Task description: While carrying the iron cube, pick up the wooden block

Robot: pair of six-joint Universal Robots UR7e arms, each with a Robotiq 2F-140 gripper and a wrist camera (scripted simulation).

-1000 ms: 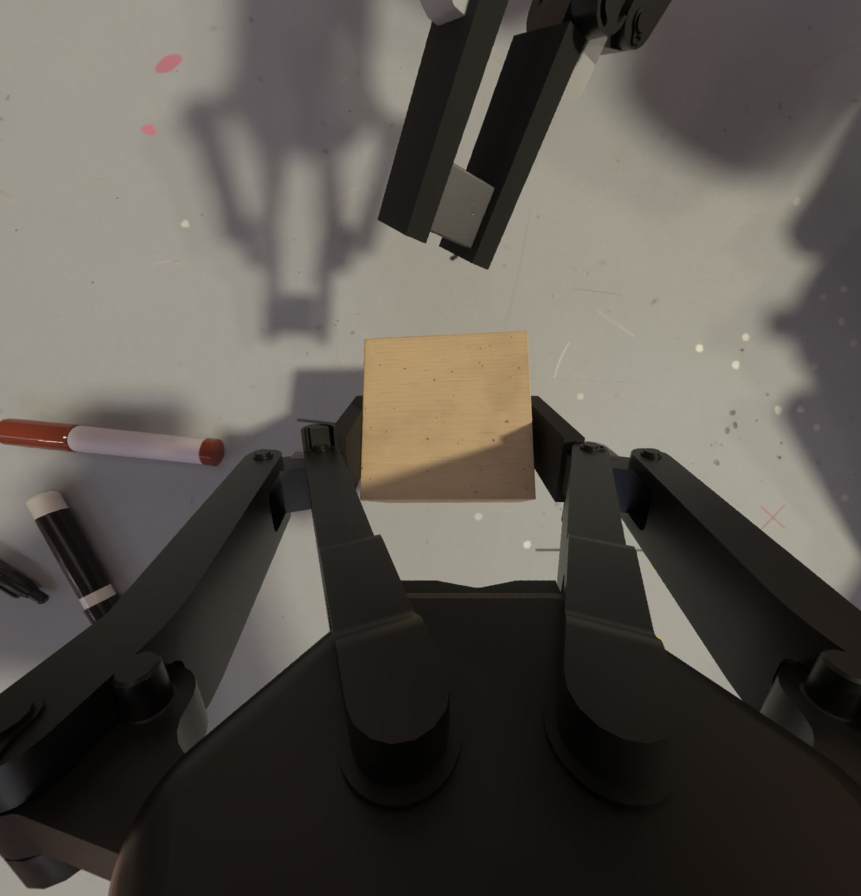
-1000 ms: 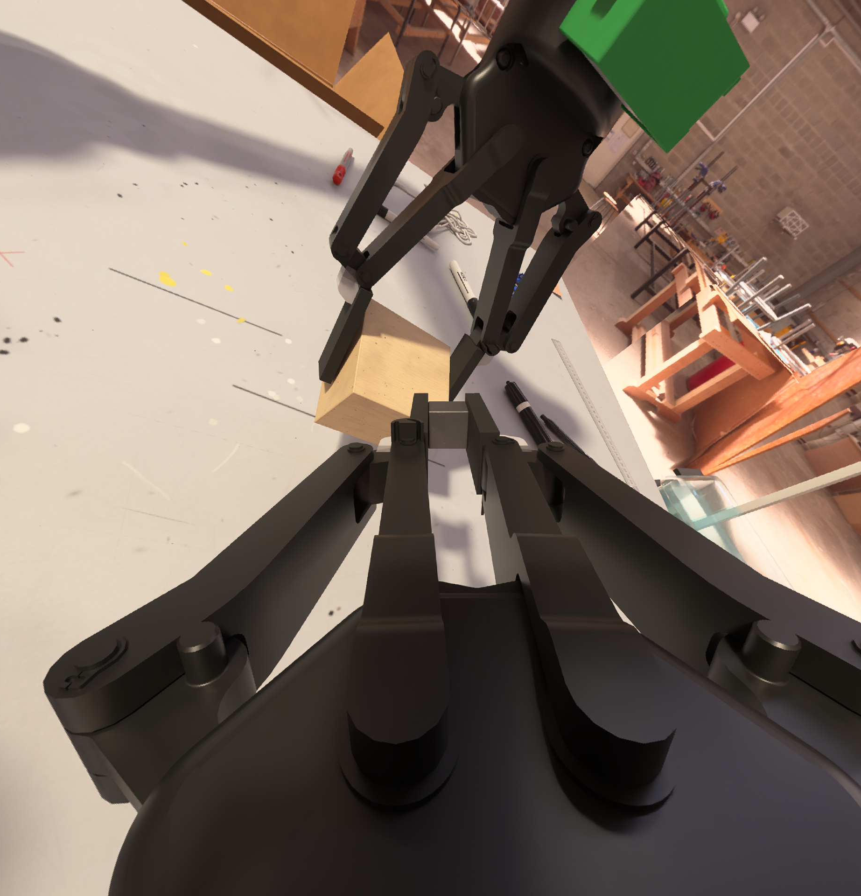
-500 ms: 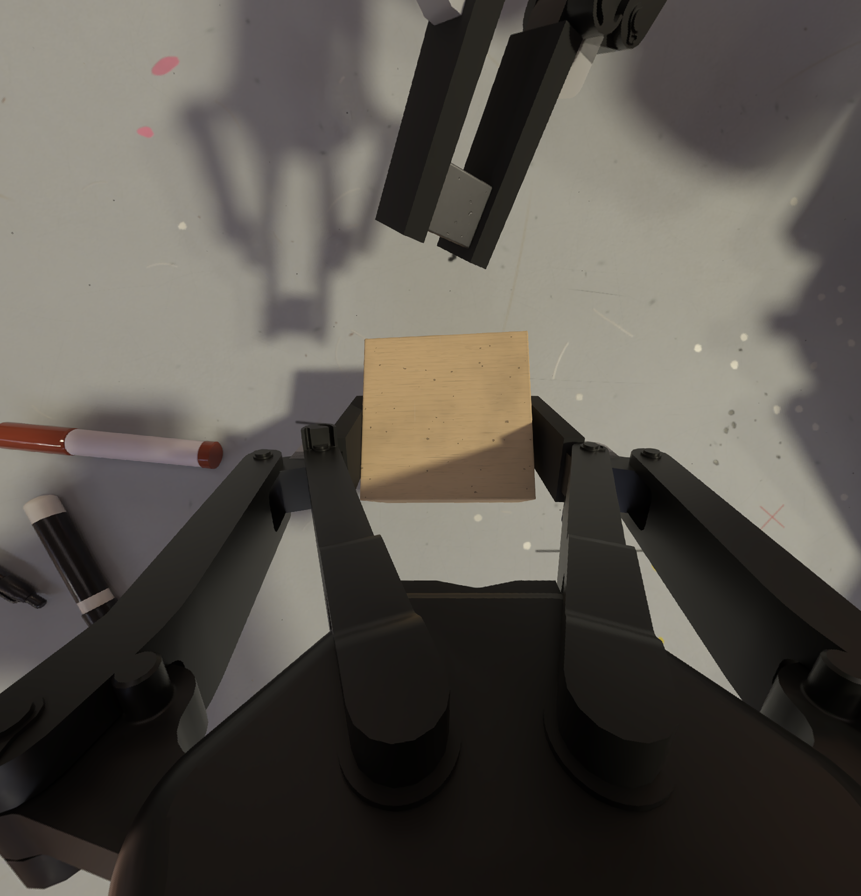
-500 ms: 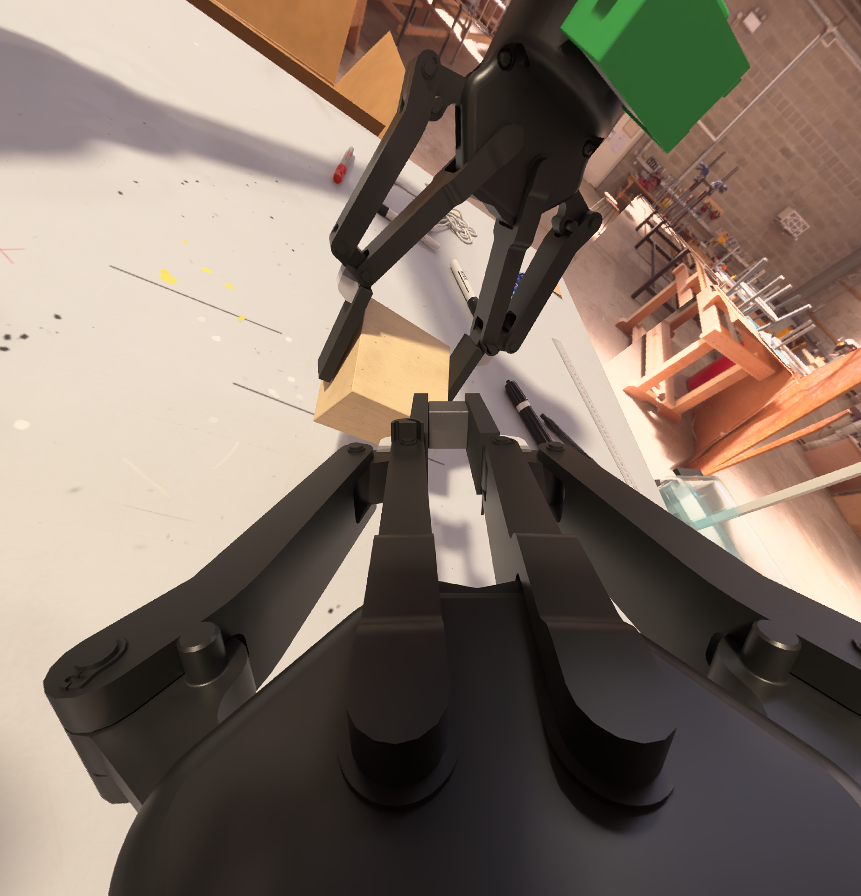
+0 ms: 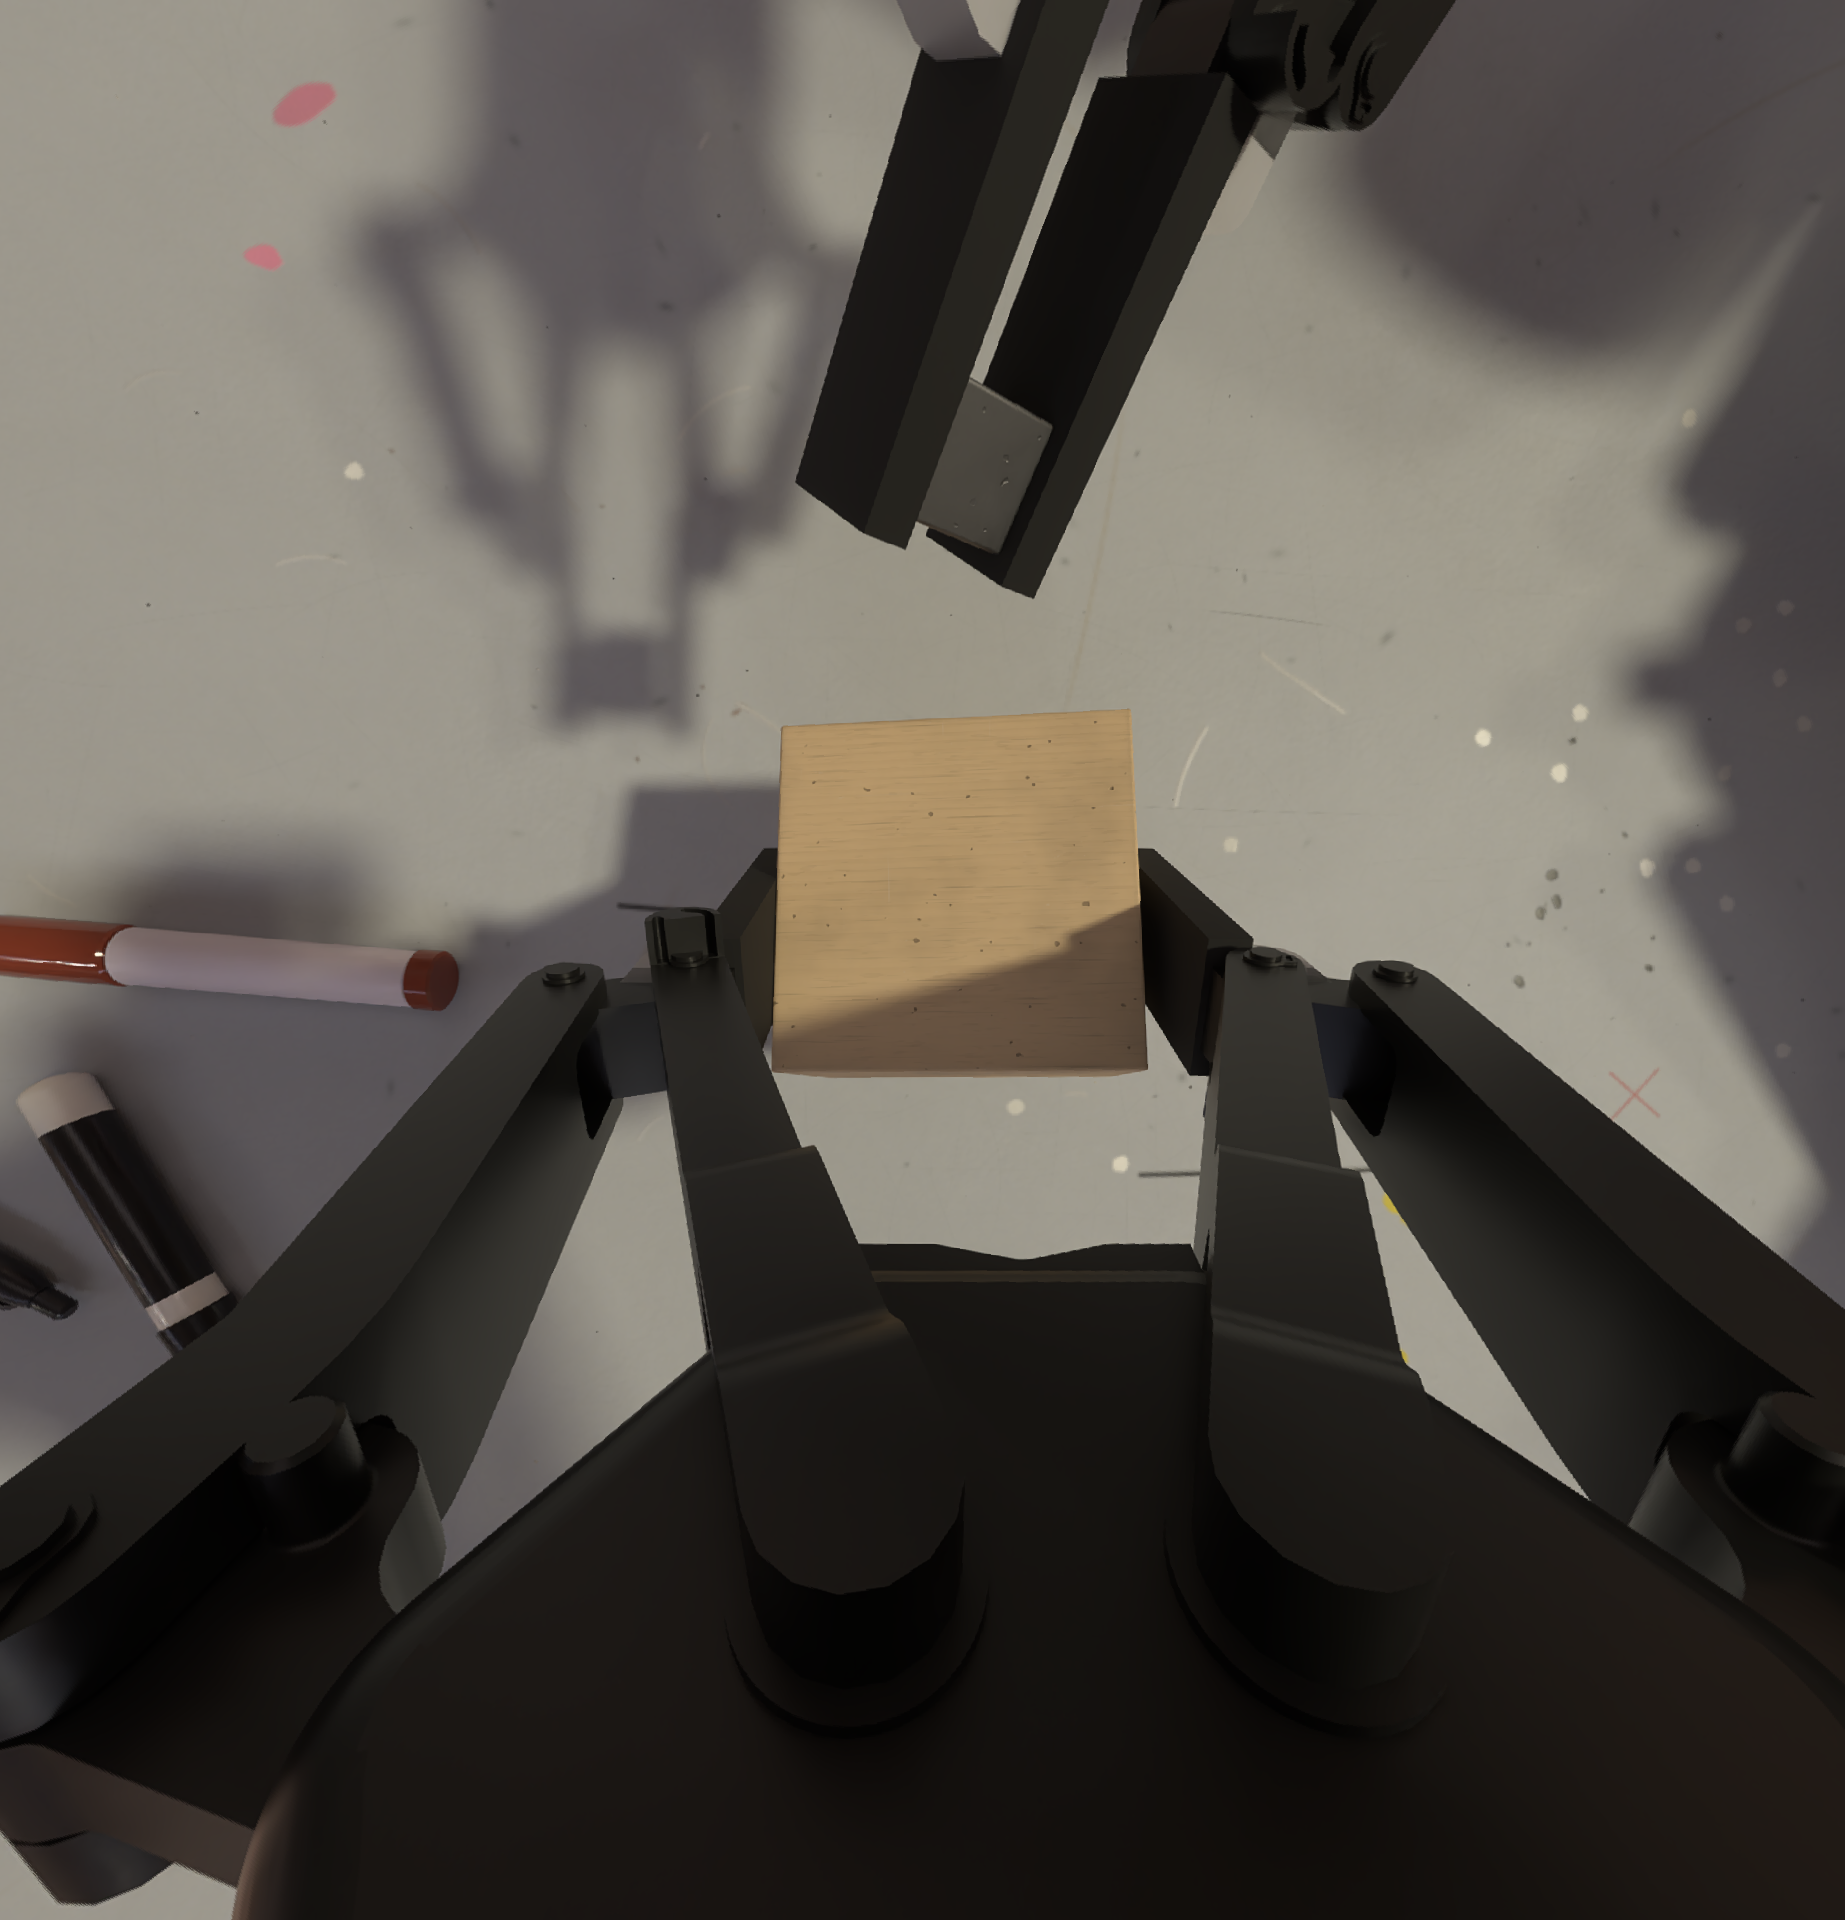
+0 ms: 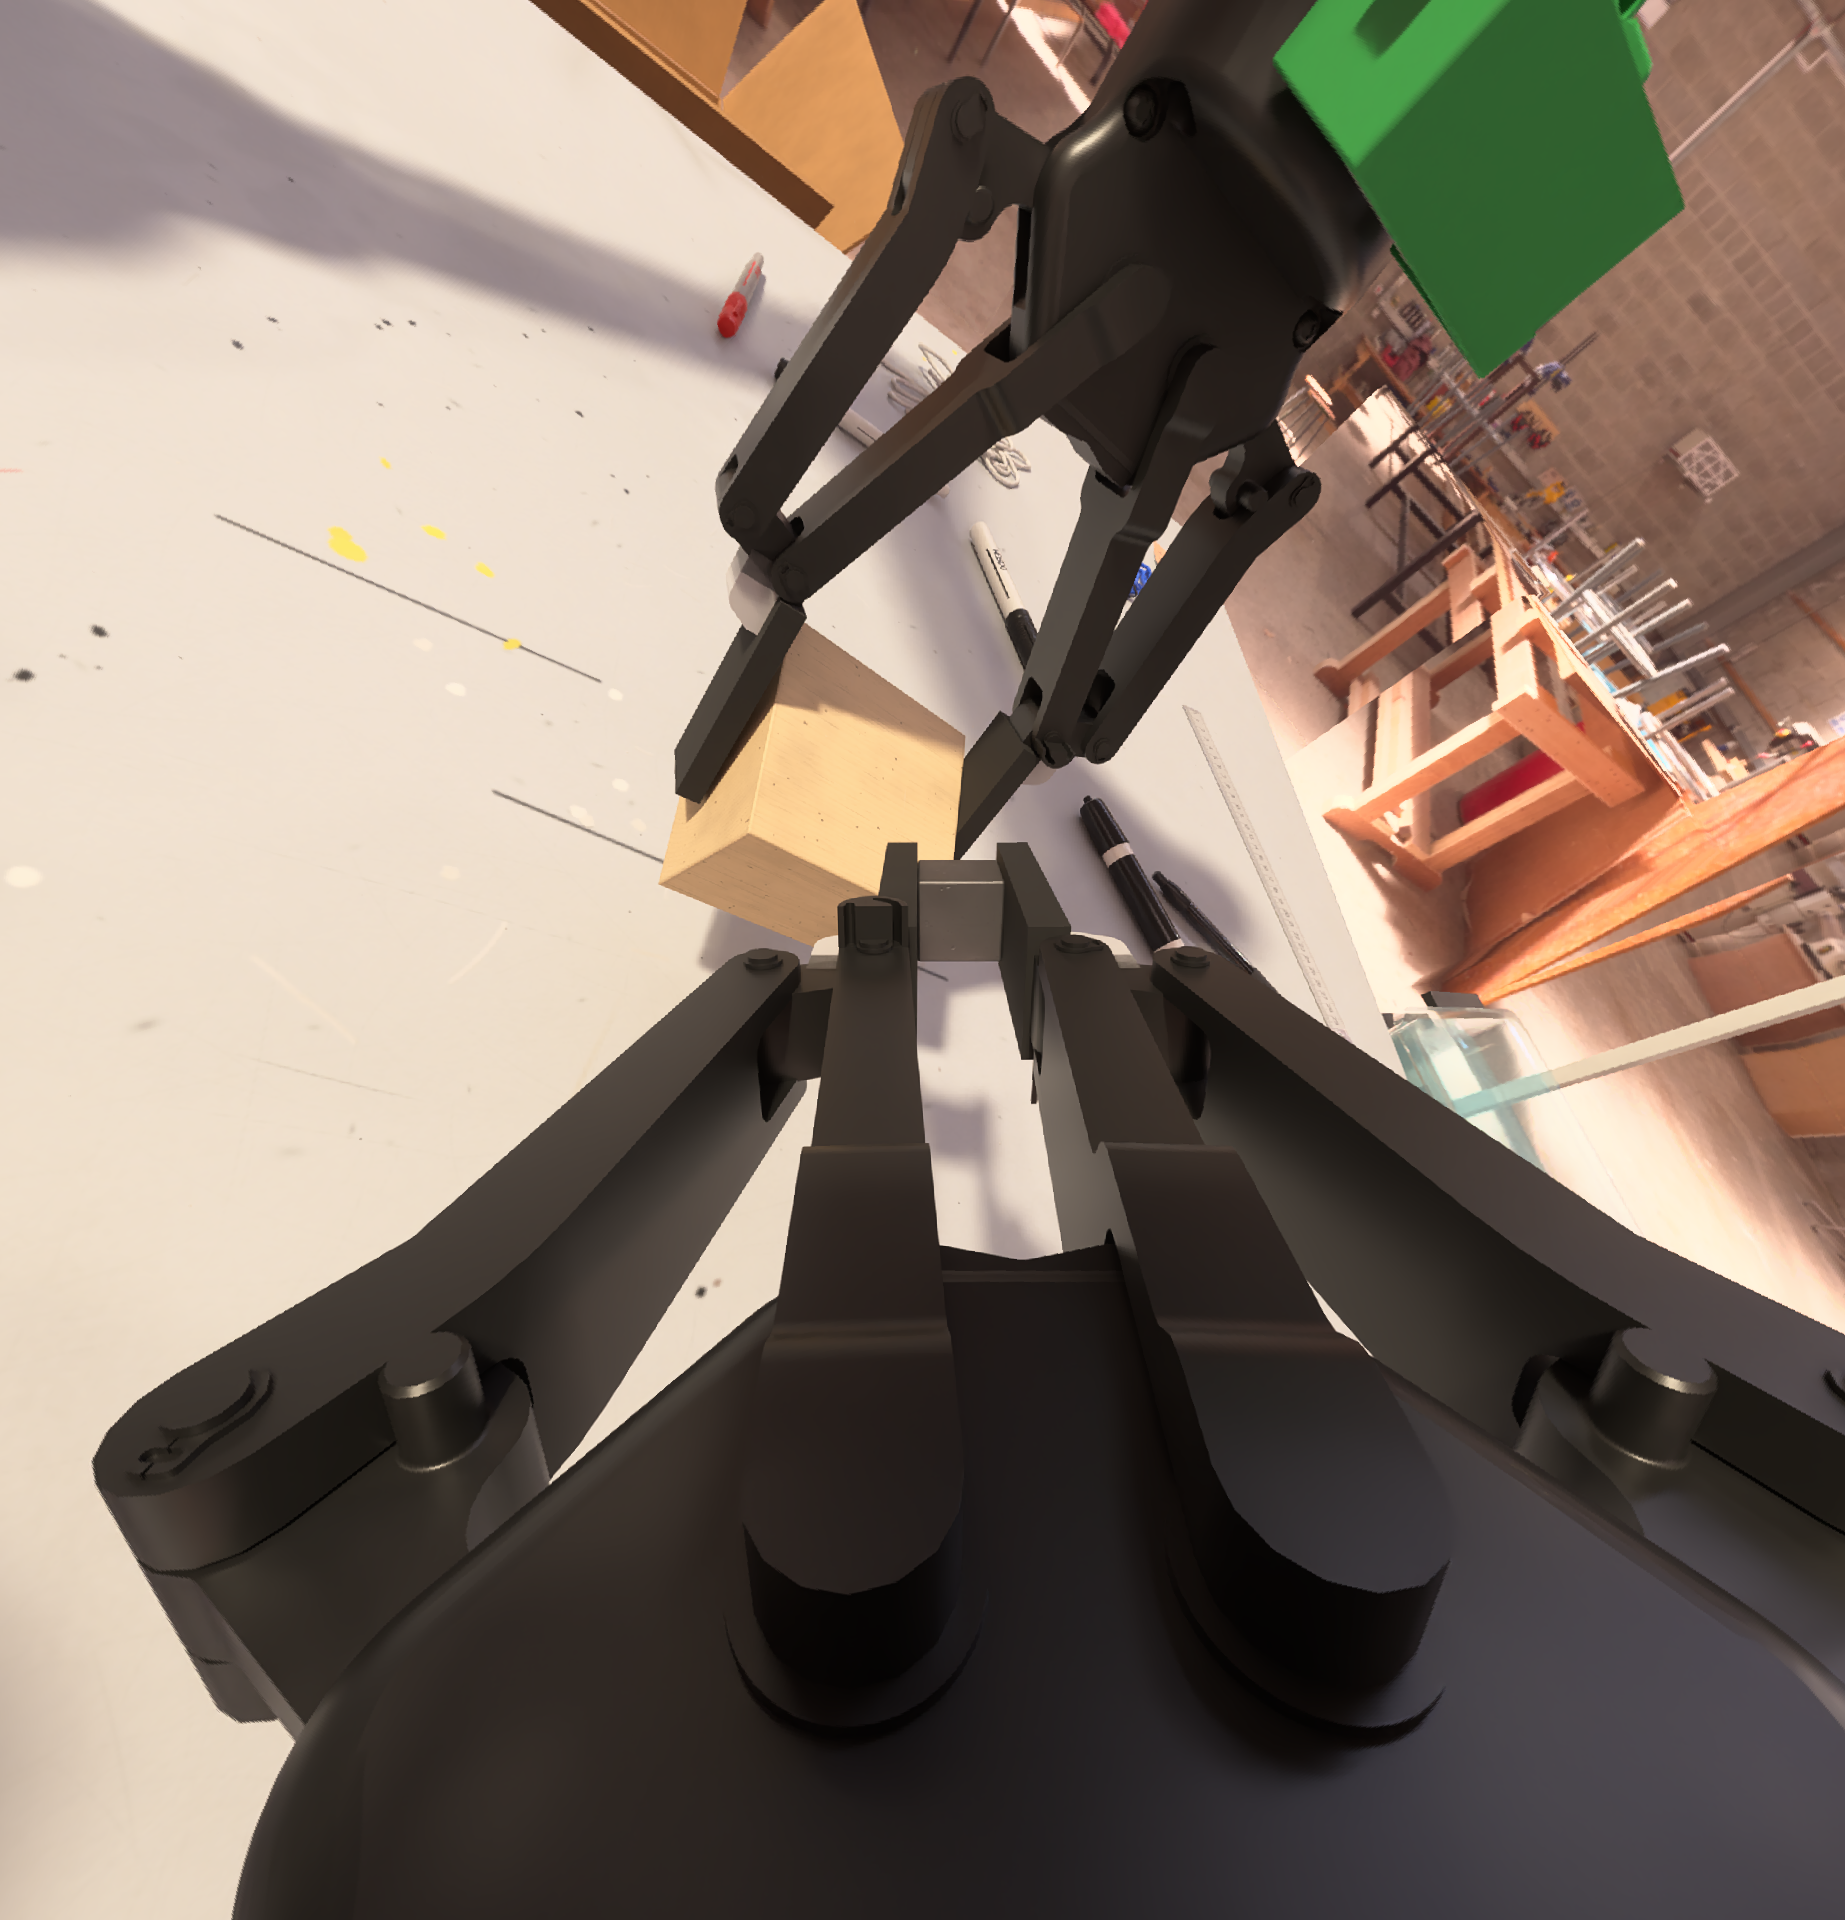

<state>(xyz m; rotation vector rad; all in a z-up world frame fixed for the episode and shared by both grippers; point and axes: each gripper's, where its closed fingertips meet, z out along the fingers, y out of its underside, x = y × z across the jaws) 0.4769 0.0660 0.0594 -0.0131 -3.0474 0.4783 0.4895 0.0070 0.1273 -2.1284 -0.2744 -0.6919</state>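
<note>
The pale, paint-flecked table (image 5: pixel 274 644) carries a red-and-white marker pen (image 5: pixel 201 961). The left pincer (image 5: pixel 957 961) pinches the square light wooden block (image 5: pixel 954 894) by its sides. Just beyond it, the right pincer (image 6: pixel 957 899) pinches the small grey iron cube (image 6: pixel 957 914).

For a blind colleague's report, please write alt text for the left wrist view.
The left gripper grips a wooden block by two opposite sides above a grey table. Beyond it, the right gripper holds a small iron cube; a red marker lies at left.
</note>
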